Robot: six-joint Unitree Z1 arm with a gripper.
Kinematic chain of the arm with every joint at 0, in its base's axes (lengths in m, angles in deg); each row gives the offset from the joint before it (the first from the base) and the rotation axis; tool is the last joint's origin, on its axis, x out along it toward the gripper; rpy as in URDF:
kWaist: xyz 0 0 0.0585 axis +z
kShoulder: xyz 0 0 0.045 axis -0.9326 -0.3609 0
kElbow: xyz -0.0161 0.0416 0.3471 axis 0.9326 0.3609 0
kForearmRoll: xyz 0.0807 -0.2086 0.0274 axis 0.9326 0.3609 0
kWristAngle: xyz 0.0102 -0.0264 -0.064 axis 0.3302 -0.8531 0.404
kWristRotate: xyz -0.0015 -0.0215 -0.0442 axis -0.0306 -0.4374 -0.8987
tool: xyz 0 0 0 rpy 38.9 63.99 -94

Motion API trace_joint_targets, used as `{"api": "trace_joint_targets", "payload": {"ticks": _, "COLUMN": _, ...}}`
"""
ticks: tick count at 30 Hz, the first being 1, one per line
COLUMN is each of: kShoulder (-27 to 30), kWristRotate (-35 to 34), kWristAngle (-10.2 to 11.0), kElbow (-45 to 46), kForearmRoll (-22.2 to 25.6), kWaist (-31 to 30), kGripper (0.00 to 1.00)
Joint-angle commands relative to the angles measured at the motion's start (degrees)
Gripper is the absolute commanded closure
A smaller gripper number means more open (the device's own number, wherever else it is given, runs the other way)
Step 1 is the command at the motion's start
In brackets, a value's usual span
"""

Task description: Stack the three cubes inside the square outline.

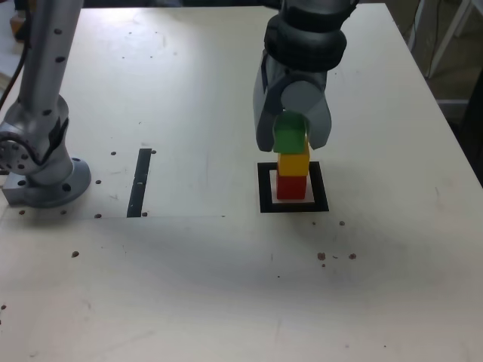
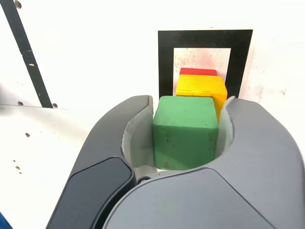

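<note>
The green cube (image 2: 185, 133) is seen between the jaws, on top of the yellow cube (image 1: 293, 164) and the red cube (image 1: 291, 188), inside the square outline (image 1: 322, 186). Whether it is pinched cannot be told. Placing seems in hand; a straight, gentle release is needed.

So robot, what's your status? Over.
End effector around green cube, grip unclear. Yellow cube on red cube, inside square outline. Nothing seen in the way.
</note>
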Motion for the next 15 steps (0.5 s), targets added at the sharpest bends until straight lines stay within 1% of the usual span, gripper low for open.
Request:
{"api": "trace_joint_targets", "payload": {"ticks": 1, "kShoulder": 0.5, "kWristRotate": 0.1, "kWristAngle": -0.1, "kElbow": 0.3, "kForearmRoll": -0.4, "kWaist": 0.1, "kGripper": 0.21}}
{"api": "trace_joint_targets", "payload": {"ticks": 3, "kShoulder": 0.8, "kWristRotate": 0.1, "kWristAngle": -0.1, "kElbow": 0.6, "kForearmRoll": -0.7, "kWaist": 0.1, "kGripper": 0.15}}
{"api": "trace_joint_targets", "payload": {"ticks": 5, "kShoulder": 1.0, "kWristRotate": 0.1, "kWristAngle": 0.0, "kElbow": 0.8, "kForearmRoll": -0.9, "kWaist": 0.1, "kGripper": 0.12}}
{"api": "trace_joint_targets", "payload": {"ticks": 10, "kShoulder": 2.5, "kWristRotate": 0.1, "kWristAngle": 0.6, "kElbow": 1.2, "kForearmRoll": -0.8, "kWaist": -0.2, "kGripper": 0.09}}
{"api": "trace_joint_targets", "payload": {"ticks": 15, "kShoulder": 6.2, "kWristRotate": 0.1, "kWristAngle": 1.3, "kElbow": 0.7, "kForearmRoll": 0.6, "kWaist": -1.4, "kGripper": 0.07}}
